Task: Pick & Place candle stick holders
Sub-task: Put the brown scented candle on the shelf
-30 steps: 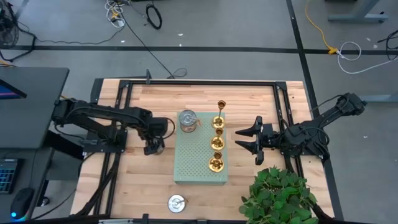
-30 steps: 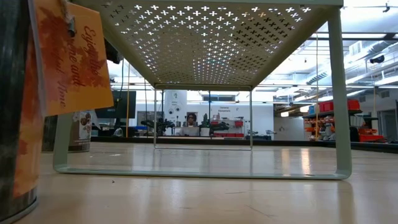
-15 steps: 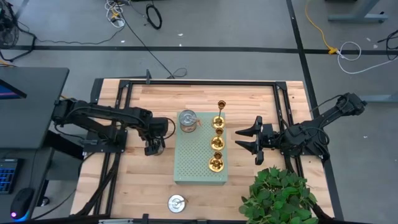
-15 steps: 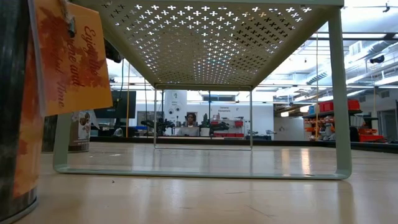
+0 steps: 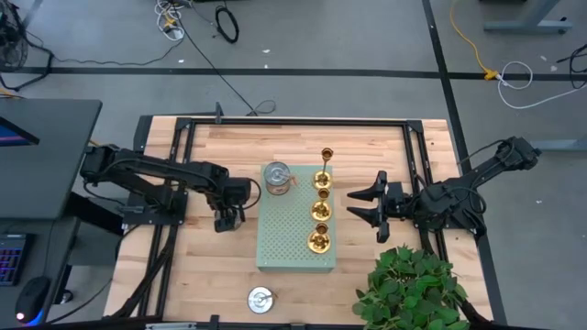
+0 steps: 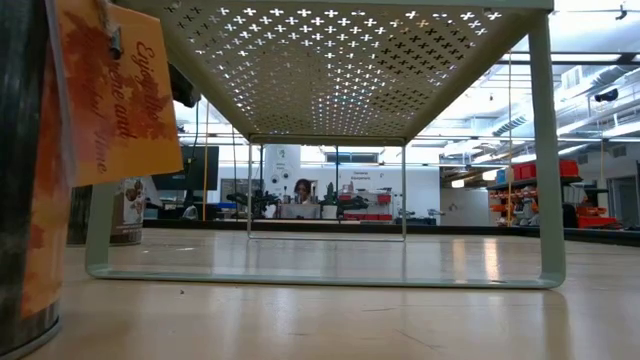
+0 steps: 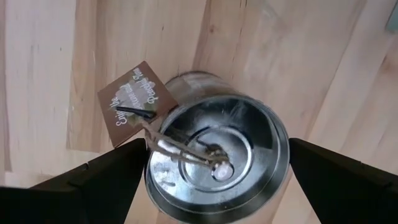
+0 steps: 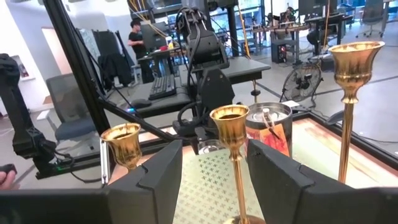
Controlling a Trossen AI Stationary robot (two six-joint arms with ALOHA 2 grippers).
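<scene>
Slightly shifted, left hand (image 5: 227,220) gapes over round silver tin (image 7: 217,155); right hand (image 5: 367,207) open

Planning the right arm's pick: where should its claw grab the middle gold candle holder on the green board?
Grip the middle gold holder by its slender stem just under the cup, coming in level from the right claw side. It stands upright, neighbours flank it along the row, and the flared cup should stop slipping.

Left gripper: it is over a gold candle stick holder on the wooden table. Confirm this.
Wrong object. The left wrist view shows the left gripper over a silver tin, with a brown tag, on the wooden table.
</scene>
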